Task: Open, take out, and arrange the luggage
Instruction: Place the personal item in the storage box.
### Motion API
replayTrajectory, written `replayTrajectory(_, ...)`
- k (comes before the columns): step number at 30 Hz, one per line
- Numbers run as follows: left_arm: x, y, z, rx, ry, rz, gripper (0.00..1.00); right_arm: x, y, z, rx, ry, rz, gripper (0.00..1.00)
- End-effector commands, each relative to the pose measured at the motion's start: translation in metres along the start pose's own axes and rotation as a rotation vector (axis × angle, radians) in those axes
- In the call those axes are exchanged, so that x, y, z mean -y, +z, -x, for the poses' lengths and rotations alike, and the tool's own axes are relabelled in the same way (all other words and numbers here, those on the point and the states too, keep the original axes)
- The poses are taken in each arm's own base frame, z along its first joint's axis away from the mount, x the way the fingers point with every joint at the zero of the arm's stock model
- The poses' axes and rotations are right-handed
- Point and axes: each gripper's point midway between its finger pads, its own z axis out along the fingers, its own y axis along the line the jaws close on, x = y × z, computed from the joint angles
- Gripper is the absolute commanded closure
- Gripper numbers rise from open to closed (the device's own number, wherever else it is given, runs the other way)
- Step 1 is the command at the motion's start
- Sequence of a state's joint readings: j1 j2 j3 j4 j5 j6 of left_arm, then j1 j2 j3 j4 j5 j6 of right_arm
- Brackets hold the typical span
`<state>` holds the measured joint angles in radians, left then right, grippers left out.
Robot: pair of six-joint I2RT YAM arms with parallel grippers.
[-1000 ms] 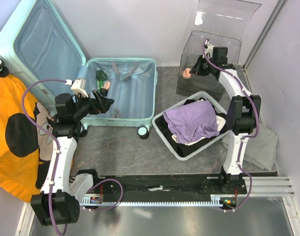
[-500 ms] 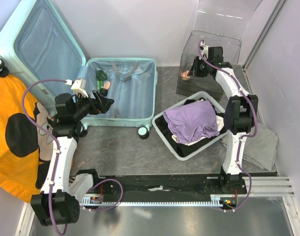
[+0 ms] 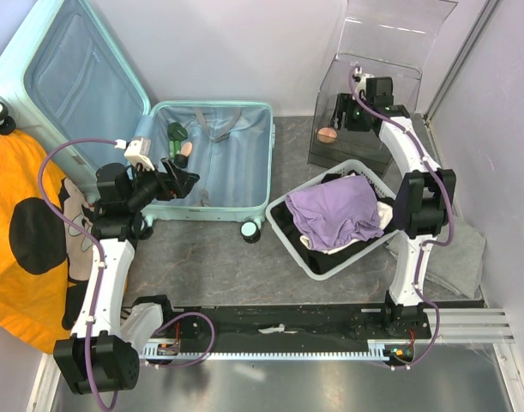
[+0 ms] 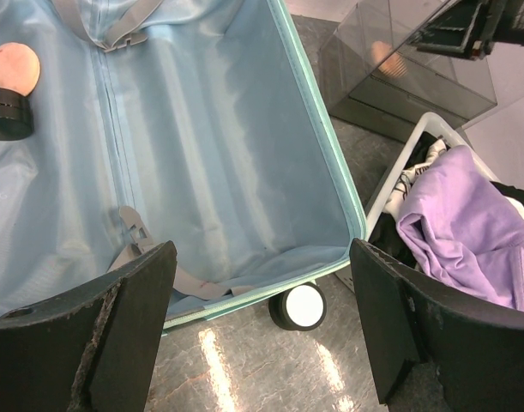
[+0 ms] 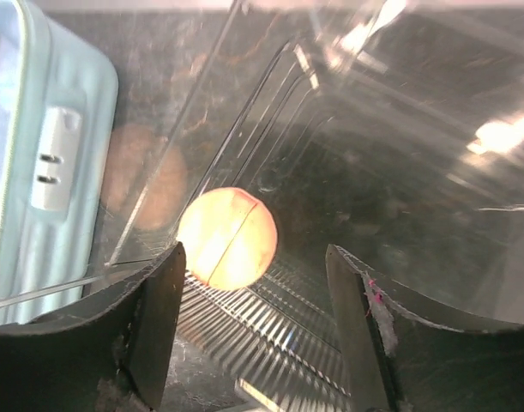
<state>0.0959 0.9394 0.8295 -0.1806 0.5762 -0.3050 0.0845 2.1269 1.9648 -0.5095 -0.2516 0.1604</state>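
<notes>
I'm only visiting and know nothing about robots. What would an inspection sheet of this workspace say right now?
Surface: grey table, glossy at the near edge.
Job's things: suitcase lying open, lid leaning up at the left; small items in its far left corner.
Clutter: basket of clothes with a purple cloth on top; clear box holding a peach ball; orange cloth; grey cloth.
End effectors: left end effector open and empty over the suitcase; right end effector open inside the clear box, above the ball.
Cables: purple cable looped along each arm.
Surroundings: white walls.
</notes>
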Motion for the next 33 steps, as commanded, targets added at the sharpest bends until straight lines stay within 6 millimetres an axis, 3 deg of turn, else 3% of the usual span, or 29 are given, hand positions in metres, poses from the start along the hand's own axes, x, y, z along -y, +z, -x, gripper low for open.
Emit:
replayTrajectory(1, 0.0, -0.003, 0.01, 0.04, 0.05, 0.002, 0.12, -0.008, -0.047, 0.056, 0.181, -0.024, -0.05, 0.25)
replayTrajectory(5, -0.002, -0.003, 0.009, 0.039, 0.047, 0.012, 0.12, -0.015, -0.069, 0.07, 0.244, -0.012, -0.051, 0.23)
replayTrajectory(7, -0.004, -0.002, 0.009, 0.041, 0.049, 0.023, 0.12, -0.014, -0.077, 0.067, 0.255, 0.0, -0.064, 0.25)
replayTrajectory(8, -0.008, -0.002, 0.01, 0.046, 0.052, 0.042, 0.12, -0.021, -0.096, 0.076, 0.301, -0.005, -0.057, 0.27)
replayTrajectory(10, -0.011, -0.003, 0.014, 0.059, 0.056, 0.066, 0.13, -0.025, -0.107, 0.073, 0.355, 0.002, -0.037, 0.29)
replayTrajectory(11, -0.016, -0.003, 0.018, 0.076, 0.055, 0.098, 0.14, -0.04, -0.136, 0.086, 0.43, -0.007, 0.004, 0.32)
replayTrajectory(12, -0.017, -0.003, 0.022, 0.089, 0.054, 0.109, 0.17, -0.041, -0.136, 0.071, 0.427, 0.001, 0.022, 0.34)
replayTrajectory(13, -0.018, -0.002, 0.026, 0.101, 0.055, 0.125, 0.18, -0.053, -0.151, 0.085, 0.508, -0.007, 0.073, 0.35)
replayTrajectory(14, -0.019, 0.0, 0.03, 0.113, 0.066, 0.152, 0.19, -0.07, -0.179, 0.093, 0.573, -0.026, 0.132, 0.38)
replayTrajectory(15, -0.017, 0.0, 0.038, 0.124, 0.075, 0.164, 0.2, -0.072, -0.181, 0.084, 0.579, -0.025, 0.159, 0.39)
replayTrajectory(16, -0.009, 0.004, 0.038, 0.117, 0.092, 0.162, 0.21, -0.087, -0.209, 0.099, 0.676, -0.027, 0.209, 0.4)
replayTrajectory(18, -0.005, 0.016, 0.046, 0.116, 0.123, 0.225, 0.21, -0.096, -0.217, 0.09, 0.706, -0.013, 0.27, 0.42)
replayTrajectory(19, 0.01, 0.028, 0.041, 0.092, 0.168, 0.21, 0.2, -0.105, -0.238, 0.1, 0.789, -0.026, 0.309, 0.43)
replayTrajectory(20, -0.003, 0.042, 0.037, 0.066, 0.183, 0.284, 0.2, -0.111, -0.244, 0.1, 0.805, 0.003, 0.346, 0.43)
replayTrajectory(22, -0.008, 0.06, 0.046, 0.048, 0.202, 0.331, 0.19, -0.122, -0.255, 0.101, 0.854, 0.0, 0.418, 0.44)
replayTrajectory(26, -0.05, 0.104, 0.054, -0.013, 0.253, 0.474, 0.19, -0.137, -0.27, 0.102, 0.909, 0.038, 0.53, 0.46)
replayTrajectory(27, -0.063, 0.124, 0.057, -0.035, 0.258, 0.492, 0.21, -0.139, -0.272, 0.102, 0.918, 0.052, 0.555, 0.46)
replayTrajectory(29, -0.094, 0.141, 0.055, -0.093, 0.241, 0.525, 0.25, -0.143, -0.278, 0.1, 0.933, 0.061, 0.582, 0.47)
replayTrajectory(30, -0.096, 0.15, 0.077, -0.062, 0.24, 0.523, 0.31, -0.145, -0.28, 0.097, 0.937, 0.077, 0.607, 0.48)
replayTrajectory(31, -0.122, 0.168, 0.057, -0.138, 0.228, 0.535, 0.34, -0.149, -0.282, 0.095, 0.933, 0.071, 0.631, 0.48)
replayTrajectory(32, -0.129, 0.173, 0.052, -0.178, 0.225, 0.54, 0.36, -0.152, -0.283, 0.093, 0.93, 0.072, 0.648, 0.48)
replayTrajectory(33, -0.131, 0.183, 0.068, -0.16, 0.233, 0.537, 0.38, -0.156, -0.283, 0.092, 0.926, 0.068, 0.662, 0.48)
